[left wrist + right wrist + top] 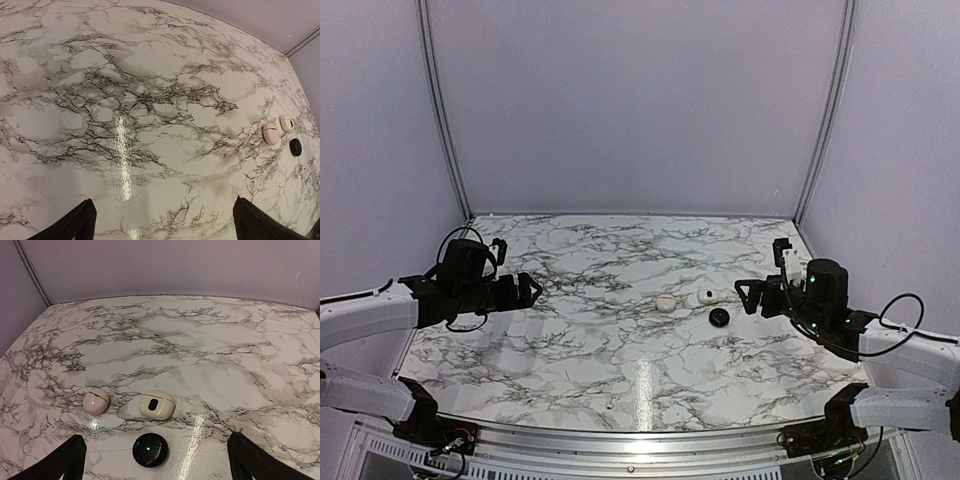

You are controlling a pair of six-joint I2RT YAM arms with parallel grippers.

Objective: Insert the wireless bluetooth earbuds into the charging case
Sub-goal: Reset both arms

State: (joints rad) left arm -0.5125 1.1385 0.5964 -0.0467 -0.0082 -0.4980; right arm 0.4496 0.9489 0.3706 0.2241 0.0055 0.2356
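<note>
Marble-patterned table, seen from above. At left, the left gripper is shown with fingers spread, nothing held. Right of centre, the charging case lies closed; a white squarish piece and a black puck are placed beside it. The right gripper, likewise spread and empty, is positioned near the puck.
</note>
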